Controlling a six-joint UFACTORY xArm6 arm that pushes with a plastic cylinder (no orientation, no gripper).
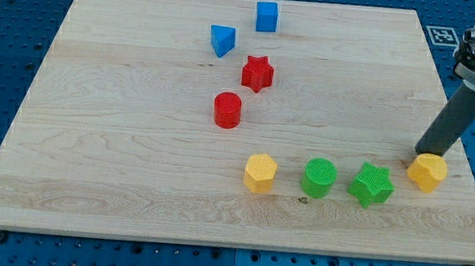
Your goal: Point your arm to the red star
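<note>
The arm comes in from the view's upper right corner, its dark rod slanting down and to the left, and my tip (423, 153) meets the bench (115, 183) near its right edge, touching or just above the yellow block (427, 173) there. There is no claw on this rig, only the bare rod, so nothing is held. Going left to right: a blue triangle (222, 40) sits near the top edge, with a red cylinder (227, 110) below it toward the bench's middle; the red star (257, 73) lies just right of those two, between them in height, well apart from my tip; a blue cube (267, 16) stands closest to the top edge. Toward the bottom edge runs a row: a yellow hexagon (261, 172), a green cylinder (319, 177), a green star (372, 184), then the yellow block at my tip.
</note>
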